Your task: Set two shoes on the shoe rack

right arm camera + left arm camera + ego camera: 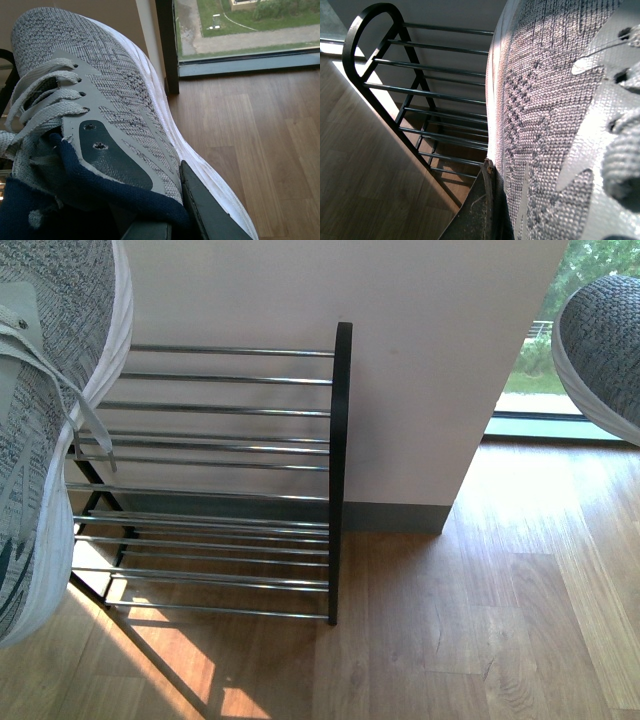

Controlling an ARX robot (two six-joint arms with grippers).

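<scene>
Two grey knit sneakers are hanging clear of the wooden floor (480, 620), one in each gripper. The left sneaker (40, 440) is filling the left edge of the front view, its white sole running down its outer side and a grey lace (95, 430) dangling in front of the rack's rods. The left gripper (487, 200) is grasping it: in the left wrist view one dark finger (475, 215) is pressing flat along the knit side (the other finger is hiding behind the shoe, so the clamp is showing from one side only).

The right sneaker (605, 340) is poking its toe into the upper right corner of the front view, well apart from the rack and in front of the window (535, 370). The right gripper (175, 215) is clamping onto this one, with a dark finger (210, 210) lying against the edge of the white sole just beside the navy collar lining (75, 195), while the laces (35, 95) are bunching above.

The shoe rack (340, 460) is standing on the floor against the white wall (420, 360), its black upright rising at the right end and its chrome rods stretching leftward in tiers behind the left sneaker. A patch of sunlight (170, 650) is falling across the floor under the lowest rods.
</scene>
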